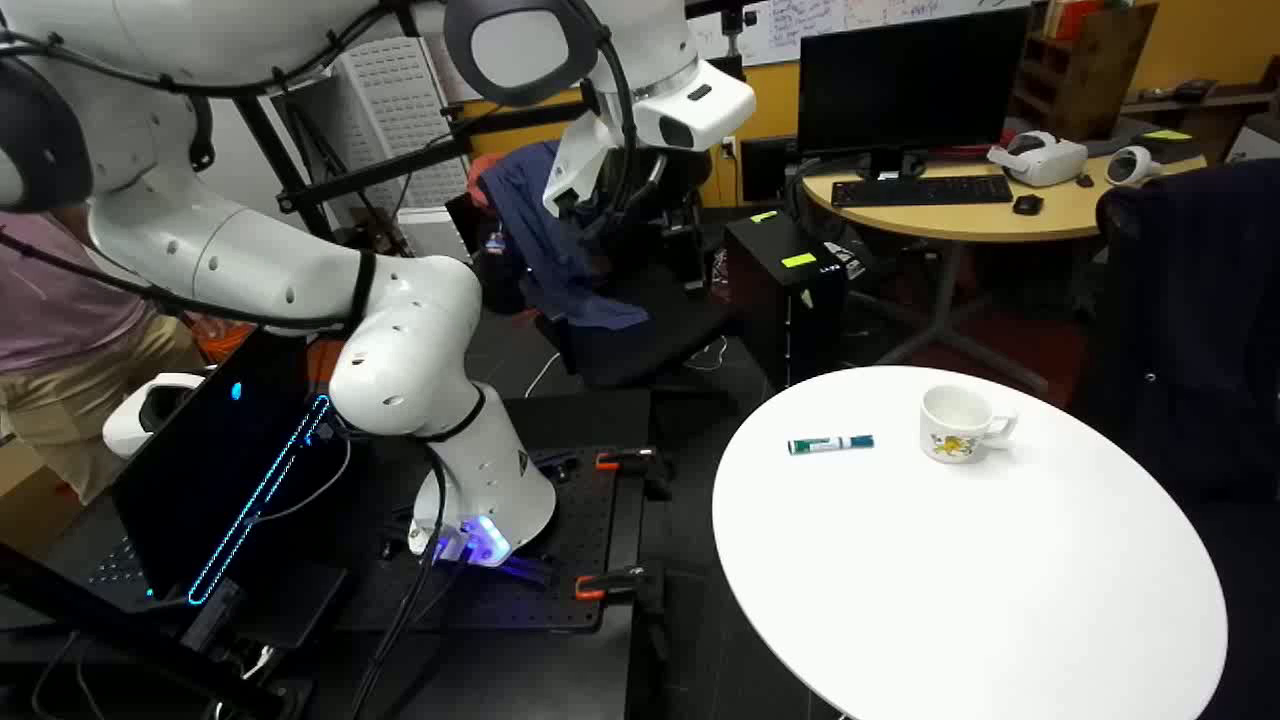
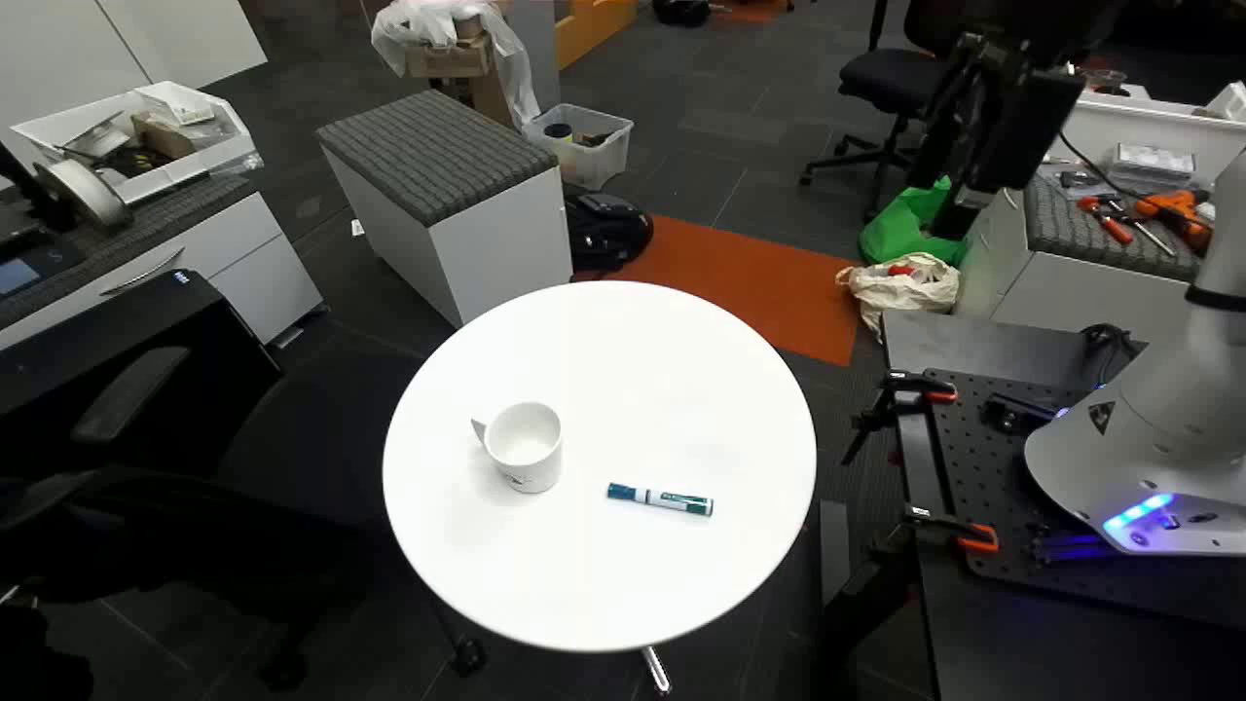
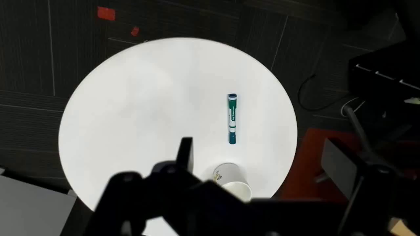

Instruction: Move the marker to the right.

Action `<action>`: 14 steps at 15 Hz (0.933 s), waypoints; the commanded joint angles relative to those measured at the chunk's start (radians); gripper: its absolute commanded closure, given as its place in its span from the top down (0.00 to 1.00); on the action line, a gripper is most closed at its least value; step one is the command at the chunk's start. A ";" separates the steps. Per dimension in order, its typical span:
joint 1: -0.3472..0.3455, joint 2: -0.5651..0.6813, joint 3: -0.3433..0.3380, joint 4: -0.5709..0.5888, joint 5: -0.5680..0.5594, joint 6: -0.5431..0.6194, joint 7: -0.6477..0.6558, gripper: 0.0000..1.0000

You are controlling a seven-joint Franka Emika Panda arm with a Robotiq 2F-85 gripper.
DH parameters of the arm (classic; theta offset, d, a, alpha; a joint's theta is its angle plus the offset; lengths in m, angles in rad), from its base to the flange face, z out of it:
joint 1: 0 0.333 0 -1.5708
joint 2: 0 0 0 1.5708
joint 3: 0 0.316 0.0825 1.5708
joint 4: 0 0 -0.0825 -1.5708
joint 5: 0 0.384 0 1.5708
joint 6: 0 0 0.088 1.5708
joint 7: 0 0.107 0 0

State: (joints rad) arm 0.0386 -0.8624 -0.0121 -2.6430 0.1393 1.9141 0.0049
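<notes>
The marker is a green and white pen with a teal cap. It lies flat on the round white table [image 1: 960,580], and both exterior views show it [image 1: 830,444] [image 2: 660,498]. In the wrist view the marker [image 3: 232,118] lies lengthwise, cap towards the gripper, right of the table's middle. My gripper [image 3: 257,147] is open and empty, its two fingers wide apart. In an exterior view the gripper [image 2: 942,200] hangs high, off the table's edge and well apart from the marker.
A white mug [image 1: 955,425] with a flower print stands upright near the marker's cap end; it also shows in an exterior view [image 2: 526,446] and the wrist view [image 3: 231,175]. A dark chair [image 2: 321,438] stands beside the table. The robot's black bench [image 1: 560,660] stands apart from the table.
</notes>
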 commanded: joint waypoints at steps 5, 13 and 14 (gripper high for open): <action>-0.005 0.001 0.003 0.003 0.003 -0.003 -0.003 1.00; -0.001 0.019 0.007 -0.004 -0.001 0.106 -0.019 1.00; 0.001 0.030 0.008 -0.005 -0.001 0.137 -0.021 1.00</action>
State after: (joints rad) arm 0.0372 -0.8589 -0.0105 -2.6432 0.1385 1.9730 0.0029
